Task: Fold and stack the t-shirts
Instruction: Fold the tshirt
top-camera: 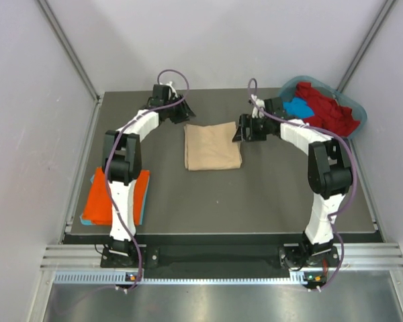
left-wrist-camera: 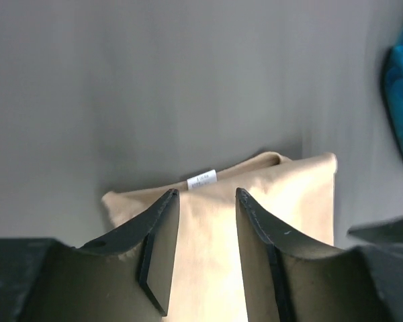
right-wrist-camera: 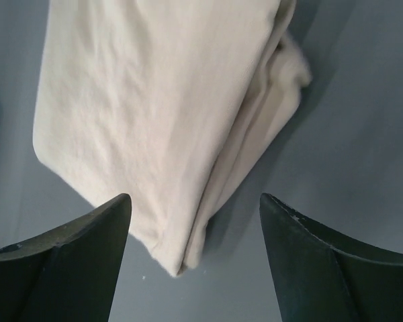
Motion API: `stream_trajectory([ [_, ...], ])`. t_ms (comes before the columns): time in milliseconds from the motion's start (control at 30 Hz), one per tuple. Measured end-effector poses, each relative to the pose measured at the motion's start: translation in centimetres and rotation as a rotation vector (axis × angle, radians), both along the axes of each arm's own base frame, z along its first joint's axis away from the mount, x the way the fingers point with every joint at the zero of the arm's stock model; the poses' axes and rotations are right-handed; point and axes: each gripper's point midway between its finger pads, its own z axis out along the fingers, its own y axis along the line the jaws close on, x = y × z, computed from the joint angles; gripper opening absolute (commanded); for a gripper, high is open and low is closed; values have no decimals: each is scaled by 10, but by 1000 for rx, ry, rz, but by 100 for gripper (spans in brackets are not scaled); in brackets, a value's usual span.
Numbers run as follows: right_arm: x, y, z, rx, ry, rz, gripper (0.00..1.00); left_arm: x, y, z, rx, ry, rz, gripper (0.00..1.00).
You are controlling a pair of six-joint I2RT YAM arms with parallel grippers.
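Note:
A beige t-shirt (top-camera: 211, 145) lies folded in a rectangle in the middle of the table, its white neck label (left-wrist-camera: 201, 180) at the far edge. My left gripper (top-camera: 181, 113) hovers at its far left corner. In the left wrist view its jaws (left-wrist-camera: 205, 191) stand apart over the cloth (left-wrist-camera: 289, 194) with nothing pinched. My right gripper (top-camera: 242, 129) is at the shirt's far right corner, wide open (right-wrist-camera: 195, 198), with the folded corner (right-wrist-camera: 181, 248) lying loose between the fingers. An orange t-shirt (top-camera: 114, 194) lies folded on a blue one (top-camera: 142, 201) at the near left.
A teal oval tub (top-camera: 354, 107) at the back right holds crumpled red (top-camera: 326, 107) and blue (top-camera: 297, 106) shirts. White walls with metal posts close in the table on three sides. The arms' bases stand at the near edge.

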Motion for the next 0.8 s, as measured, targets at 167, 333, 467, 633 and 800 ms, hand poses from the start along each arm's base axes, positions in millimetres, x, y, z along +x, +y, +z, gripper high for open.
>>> stream_trajectory([
  [167,40,-6,9,9,-54,-17,78,-21,15,28,34,-53,-2,45],
  [333,51,-1,-20,19,-5,1,78,-38,14,19,19,-36,-27,44],
  [467,54,3,-32,33,21,9,77,-41,11,-8,15,11,-37,44],
  [633,68,11,-32,78,-3,14,64,-36,7,-44,8,71,-46,44],
  [800,75,25,-38,170,-1,28,39,-16,6,-41,0,42,-38,44],
])
